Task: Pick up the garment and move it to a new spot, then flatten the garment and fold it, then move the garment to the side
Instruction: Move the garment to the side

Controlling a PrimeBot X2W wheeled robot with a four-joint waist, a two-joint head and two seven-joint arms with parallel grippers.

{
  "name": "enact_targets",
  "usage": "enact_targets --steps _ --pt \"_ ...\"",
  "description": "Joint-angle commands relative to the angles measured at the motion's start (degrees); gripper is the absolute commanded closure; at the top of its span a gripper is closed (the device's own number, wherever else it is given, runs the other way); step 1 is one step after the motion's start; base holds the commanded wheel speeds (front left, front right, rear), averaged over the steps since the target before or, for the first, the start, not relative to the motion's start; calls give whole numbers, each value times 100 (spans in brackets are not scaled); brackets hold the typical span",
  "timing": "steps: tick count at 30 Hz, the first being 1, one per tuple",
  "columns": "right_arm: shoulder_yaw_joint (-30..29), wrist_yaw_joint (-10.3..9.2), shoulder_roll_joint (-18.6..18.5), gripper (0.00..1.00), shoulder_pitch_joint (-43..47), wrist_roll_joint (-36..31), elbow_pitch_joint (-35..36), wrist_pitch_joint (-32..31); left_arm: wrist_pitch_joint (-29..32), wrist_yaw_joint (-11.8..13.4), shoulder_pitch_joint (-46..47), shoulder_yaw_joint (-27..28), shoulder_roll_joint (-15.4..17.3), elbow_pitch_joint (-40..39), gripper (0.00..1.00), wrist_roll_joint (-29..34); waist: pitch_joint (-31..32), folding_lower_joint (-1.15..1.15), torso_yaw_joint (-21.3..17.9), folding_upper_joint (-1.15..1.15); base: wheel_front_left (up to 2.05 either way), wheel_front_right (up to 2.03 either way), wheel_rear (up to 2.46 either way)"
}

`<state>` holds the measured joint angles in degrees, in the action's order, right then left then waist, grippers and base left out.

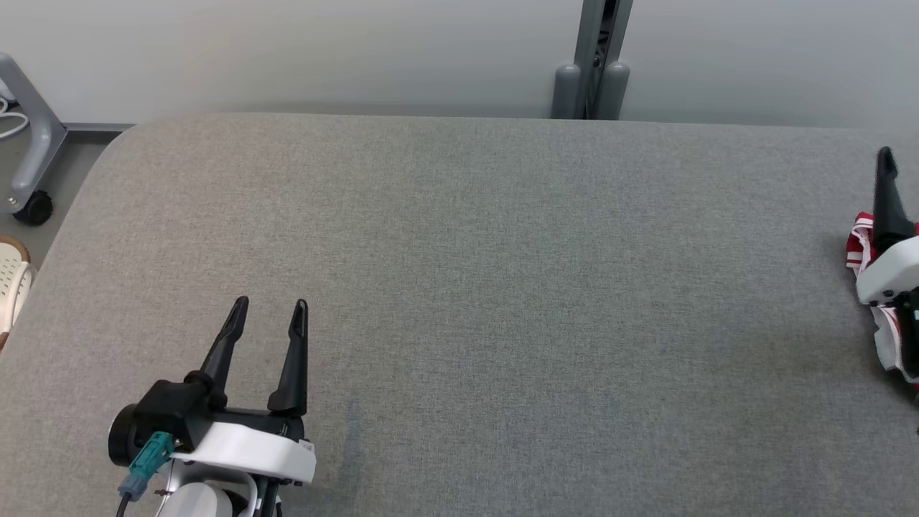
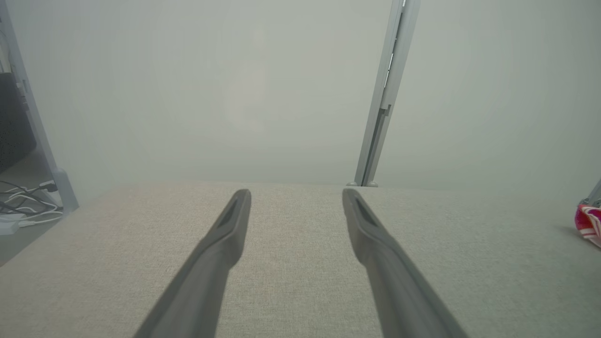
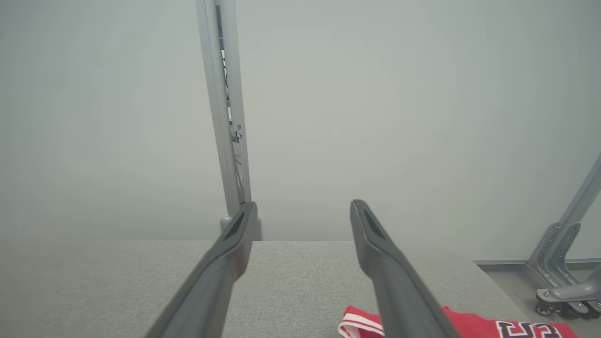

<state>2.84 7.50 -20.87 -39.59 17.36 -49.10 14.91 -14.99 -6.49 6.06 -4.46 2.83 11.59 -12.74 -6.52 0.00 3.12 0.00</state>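
Note:
The garment (image 1: pixel 858 244), red with white trim, lies bunched at the far right edge of the grey fabric-covered table (image 1: pixel 459 251). It also shows as a red and white scrap (image 2: pixel 589 224) at the right edge of the left wrist view. My right gripper (image 3: pixel 303 206) hangs open just above and behind the garment (image 3: pixel 469 325), nothing between its fingers. In the head view one of its dark fingers (image 1: pixel 889 201) rises over the cloth. My left gripper (image 1: pixel 271 305) rests open and empty over the table's lower left, fingers (image 2: pixel 225 244) pointing toward the back wall.
A grey post (image 1: pixel 592 64) stands behind the table's far edge. A wheeled frame leg (image 1: pixel 32 165) and a pale perforated shoe (image 1: pixel 11 276) sit on the floor at the left. Cables (image 2: pixel 23 206) lie there too. Another wheeled frame (image 3: pixel 563 281) stands past the table's right end.

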Motion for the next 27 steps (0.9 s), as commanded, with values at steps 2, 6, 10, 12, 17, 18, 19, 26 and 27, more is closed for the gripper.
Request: enact_targets --steps 2,6,10,12,17,18,19,26,27 --pt "195 -1 86 0 631 379 1075 27 -24 51 -74 121 21 -172 0 -41 102 0 -55 0 0 0 0" --pt "274 0 205 0 1195 599 2018 29 -24 60 -84 168 21 -319 0 -20 153 0 -79 0 0 0 0" --pt "209 0 424 0 1900 590 2991 31 -24 69 -111 205 20 -468 0 -31 195 0 -105 0 0 0 0" --pt "83 0 638 0 2221 529 3389 30 -24 72 -128 225 20 -529 0 -34 209 0 -119 0 0 0 0" --pt "-101 1 1133 0 2941 151 4095 31 -24 121 -210 231 21 -605 0 -104 239 0 -167 0 0 0 0" --pt "-119 1 1232 0 3071 73 4182 31 -24 128 -221 226 20 -609 0 -115 244 0 -173 0 0 0 0" --pt "-143 1 1304 0 3185 -23 4259 31 -24 140 -225 222 22 -611 0 -129 248 0 -178 0 0 0 0" --pt "-173 1 1671 0 3726 -230 4328 31 -24 197 -351 178 22 -559 0 -187 275 0 -183 0 0 0 0" --pt "-174 1 1694 0 3761 -242 4314 31 -24 214 -355 172 21 -545 0 -199 277 0 -180 0 0 0 0"
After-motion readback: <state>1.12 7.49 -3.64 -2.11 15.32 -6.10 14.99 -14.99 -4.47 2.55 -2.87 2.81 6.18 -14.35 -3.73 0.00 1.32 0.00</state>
